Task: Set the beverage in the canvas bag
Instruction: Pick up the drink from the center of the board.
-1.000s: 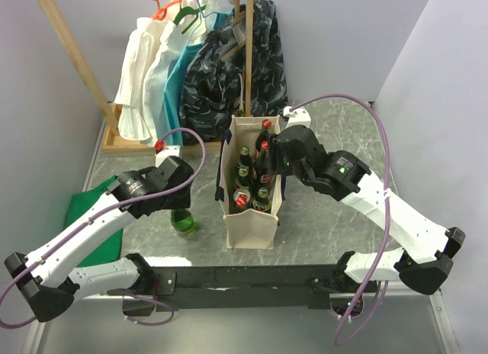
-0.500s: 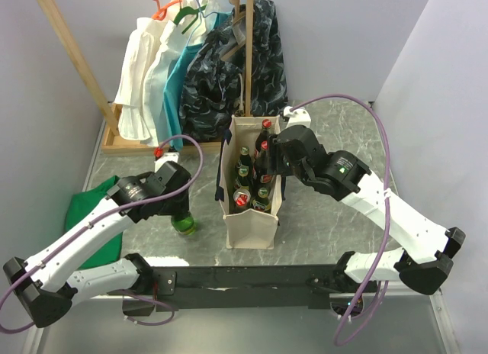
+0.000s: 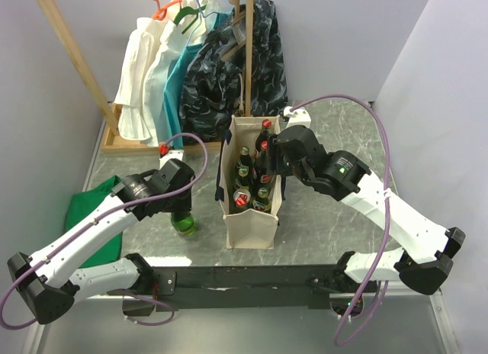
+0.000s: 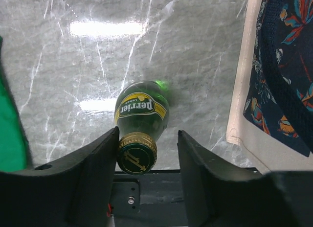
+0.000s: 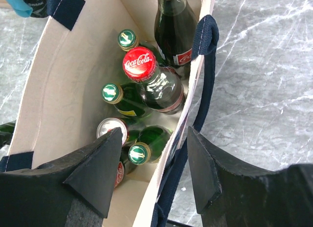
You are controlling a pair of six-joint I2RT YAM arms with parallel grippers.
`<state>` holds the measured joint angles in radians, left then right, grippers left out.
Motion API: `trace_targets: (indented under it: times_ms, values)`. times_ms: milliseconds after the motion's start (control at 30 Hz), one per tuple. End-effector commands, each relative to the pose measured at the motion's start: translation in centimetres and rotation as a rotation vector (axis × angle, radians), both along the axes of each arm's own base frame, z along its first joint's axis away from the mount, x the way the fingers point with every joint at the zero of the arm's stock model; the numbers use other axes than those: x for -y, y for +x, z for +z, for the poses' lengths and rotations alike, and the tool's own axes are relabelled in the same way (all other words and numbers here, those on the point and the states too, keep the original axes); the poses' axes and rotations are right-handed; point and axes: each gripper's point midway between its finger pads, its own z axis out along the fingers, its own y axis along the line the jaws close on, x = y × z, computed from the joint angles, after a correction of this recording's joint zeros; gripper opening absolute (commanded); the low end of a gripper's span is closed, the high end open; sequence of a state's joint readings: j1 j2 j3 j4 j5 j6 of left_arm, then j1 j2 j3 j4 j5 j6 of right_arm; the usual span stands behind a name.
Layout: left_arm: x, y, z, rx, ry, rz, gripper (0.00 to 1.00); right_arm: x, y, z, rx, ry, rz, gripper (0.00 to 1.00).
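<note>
left gripper (image 4: 147,134) | half open | straddling green bottle (image 4: 142,109) cap, not clamped

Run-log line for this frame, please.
phase: pre-grasp | left tool: open, straddling neck of green glass Perrier bottle | right tool: open, straddling wall of tall cream canvas bag | bottle: outside bag

The green bottle (image 4: 142,109) stands on the grey table (image 4: 73,65); the left gripper (image 4: 147,134) is about half open around its gold cap.
</note>
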<state>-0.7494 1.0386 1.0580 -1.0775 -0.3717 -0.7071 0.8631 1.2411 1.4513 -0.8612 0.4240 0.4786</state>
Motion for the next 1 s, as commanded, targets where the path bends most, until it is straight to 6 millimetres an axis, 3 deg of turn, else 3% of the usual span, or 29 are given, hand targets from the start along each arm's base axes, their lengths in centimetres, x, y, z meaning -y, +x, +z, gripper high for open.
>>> trace_targets:
  times_ms: [0, 400, 467, 600, 833, 967]
  values:
    - [0.1, 0.7, 0.7, 0.044, -0.016, 0.0, 0.54, 0.4, 0.1, 0.1, 0.008, 0.005, -0.018, 0.63]
    - [0.0, 0.5, 0.1, 0.029, -0.005, -0.007, 0.36, 0.5, 0.5, 0.5, 0.02, -0.014, -0.02, 0.63]
    - [0.2, 0.6, 0.0, 0.028, -0.006, -0.011, 0.28, 0.6, 0.5, 0.6, 0.021, -0.013, -0.021, 0.63]
    - [0.2, 0.7, -0.2, 0.022, 0.005, -0.012, 0.01, 0.7, 0.6, 0.5, 0.02, -0.016, -0.021, 0.63]
    - [0.5, 1.3, 0.0, 0.023, 0.031, -0.041, 0.01, 0.5, 0.5, 0.6, 0.016, -0.007, -0.016, 0.63]
    - [0.9, 2.1, 1.8, 0.077, 0.009, -0.05, 0.01, 0.4, 0.4, 0.5, 0.011, -0.001, -0.011, 0.63]
